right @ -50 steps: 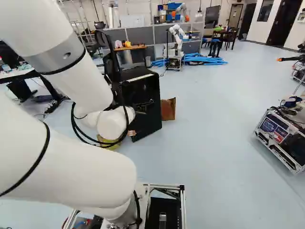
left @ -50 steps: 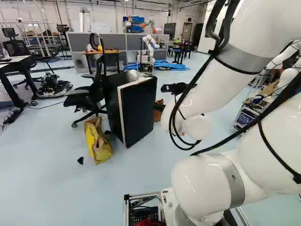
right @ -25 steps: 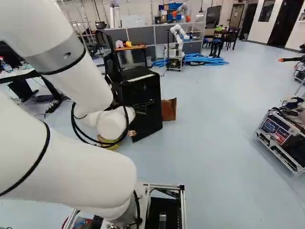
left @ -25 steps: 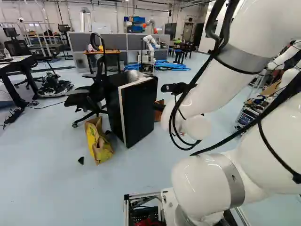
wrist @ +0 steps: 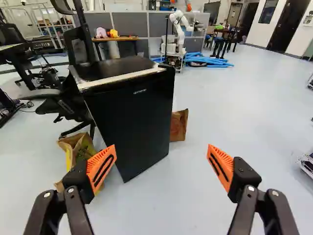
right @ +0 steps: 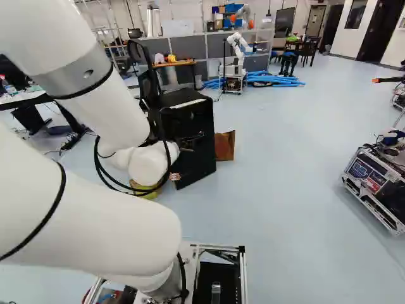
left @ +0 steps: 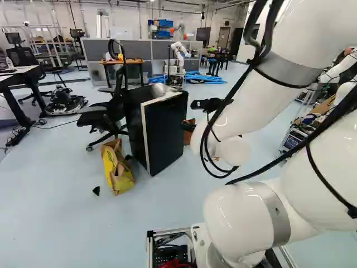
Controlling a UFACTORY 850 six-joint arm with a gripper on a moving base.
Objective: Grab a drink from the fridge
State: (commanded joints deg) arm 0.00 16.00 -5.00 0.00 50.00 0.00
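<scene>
Pale blue floor (left: 61,212), grey partitions (left: 131,50) along the back. Left base view: one black mini fridge (left: 162,131) stands on the floor left of the white arm (left: 248,114), its top edged in a pale strip. One office chair (left: 103,114) sits beside it; one yellow-and-brown bag (left: 116,167) stands near its foot, contents unclear.

Right base view: the gripper (right: 175,177) is mostly hidden behind the arm, only a bit of orange showing in front of the fridge. Behind, one white robot (right: 236,44) on a wheeled stand, blue hoses (right: 272,79) beside it, too bunched to count.

Wrist view: two fingers of the gripper (wrist: 161,149) stand wide apart, nothing between the orange pads (wrist: 101,166), neither touching anything. Fridge is ahead, nearer one finger, door closed; whatever it contains is hidden, so the drink cannot be located. One brown bag (wrist: 178,125) stands just behind it. Two small toys, one pink (wrist: 101,33), one yellow (wrist: 114,34), sit on a wooden desk (wrist: 128,38).
</scene>
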